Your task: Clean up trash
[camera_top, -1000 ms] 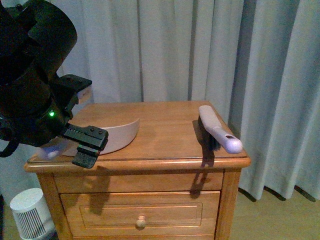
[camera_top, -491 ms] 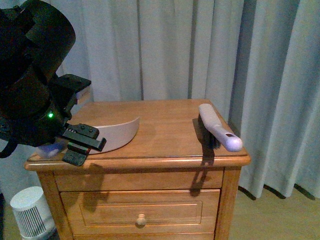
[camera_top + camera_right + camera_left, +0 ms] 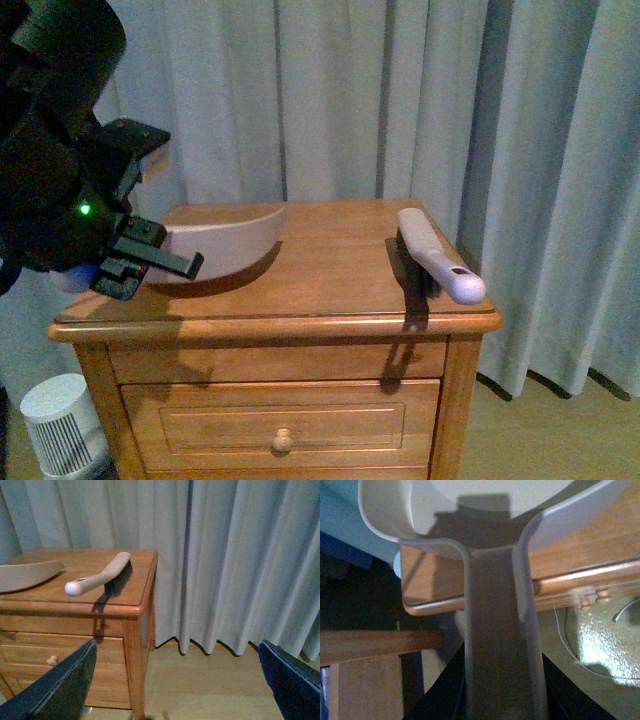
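The beige-pink dustpan hangs tilted just above the left part of the wooden nightstand. My left gripper is shut on its handle beyond the stand's left edge. In the left wrist view the handle runs between the black jaws of my left gripper, and the pan is over the tabletop. My right gripper is open and empty, low over the floor to the right of the stand; it is out of the front view. No crumpled white wad shows in any view.
A lavender-handled brush lies along the stand's right edge, also in the right wrist view. Grey curtains hang behind and to the right. A white round appliance stands on the floor at lower left. The stand has a drawer knob.
My left gripper has risen and drawn back to the left with the dustpan. The pan has come up off the tabletop. The brush has not moved.
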